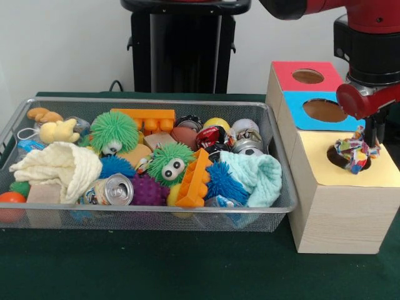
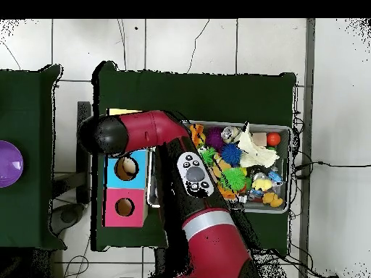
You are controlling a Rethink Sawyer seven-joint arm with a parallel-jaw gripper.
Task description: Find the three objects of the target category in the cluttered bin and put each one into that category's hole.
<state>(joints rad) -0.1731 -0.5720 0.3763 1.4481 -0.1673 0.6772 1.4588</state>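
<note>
Right now I've got the gripper (image 1: 369, 145) pinched on a crinkly snack packet (image 1: 354, 153) that hangs straight below it, right over the yellow hole (image 1: 340, 159) and already dipping in, so letting go should drop it through.

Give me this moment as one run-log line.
phase: drop-off | gripper: over yellow hole, shut on snack packet | packet: partly in hole, not released | wire bin: still cluttered
</note>
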